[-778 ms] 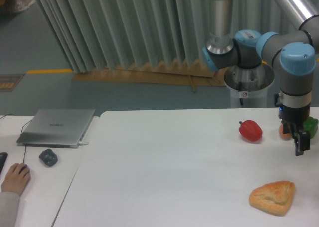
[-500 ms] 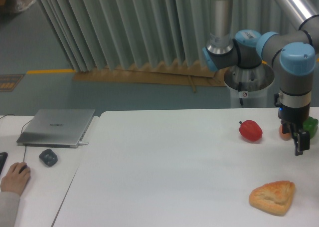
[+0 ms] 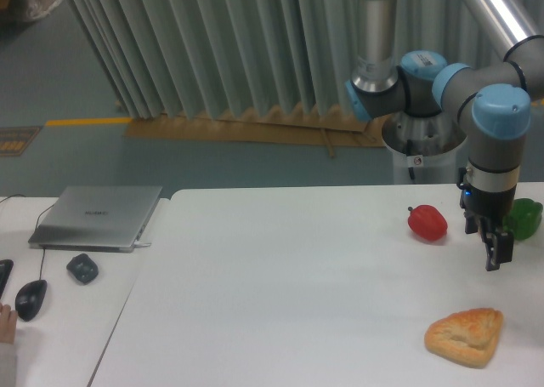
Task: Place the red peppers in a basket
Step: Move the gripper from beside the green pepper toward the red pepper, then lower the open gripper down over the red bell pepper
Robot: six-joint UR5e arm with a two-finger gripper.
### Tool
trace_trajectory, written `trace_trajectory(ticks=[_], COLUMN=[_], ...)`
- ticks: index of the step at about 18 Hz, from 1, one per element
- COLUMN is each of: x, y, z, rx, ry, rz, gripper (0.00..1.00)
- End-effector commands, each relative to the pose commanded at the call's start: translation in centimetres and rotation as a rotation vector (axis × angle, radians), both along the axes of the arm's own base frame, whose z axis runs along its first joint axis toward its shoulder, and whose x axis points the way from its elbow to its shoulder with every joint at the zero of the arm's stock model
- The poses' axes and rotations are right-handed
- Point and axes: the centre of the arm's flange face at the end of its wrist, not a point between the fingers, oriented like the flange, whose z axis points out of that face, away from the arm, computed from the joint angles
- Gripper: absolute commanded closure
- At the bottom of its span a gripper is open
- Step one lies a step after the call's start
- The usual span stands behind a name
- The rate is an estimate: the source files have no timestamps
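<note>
The red pepper (image 3: 427, 223) lies on the white table (image 3: 280, 293) at the right, glossy with a short dark stem. My gripper (image 3: 492, 253) hangs just right of it and slightly nearer the camera, pointing down well above the table surface. From this angle its fingers look close together with nothing between them, but I cannot make out the gap clearly. No basket is in view.
A green pepper (image 3: 523, 219) sits behind the gripper at the right edge. A flat piece of bread (image 3: 465, 337) lies at the front right. On the left desk are a closed laptop (image 3: 98, 216), a dark object (image 3: 82, 268) and a mouse (image 3: 31, 298).
My gripper has shifted left, toward the red pepper, and now covers the small brown object seen beside the green pepper. The hand at the far left has drawn back off the mouse.
</note>
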Motion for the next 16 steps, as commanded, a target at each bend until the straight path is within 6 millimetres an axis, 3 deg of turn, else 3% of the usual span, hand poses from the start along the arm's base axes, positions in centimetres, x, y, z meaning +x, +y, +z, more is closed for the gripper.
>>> trace_trajectory(ticks=[8, 13, 16], x=[3.5, 7.0, 8.6], y=[1.5, 3.5, 3.4], z=[-0.1, -1.6, -2.3], rx=[-0.001, -0.037, -0.145], ry=[-0.056, -0.088, -0.090], rz=[-0.059, -0.182, -0.248], gripper=[0.00, 0.00, 0.00])
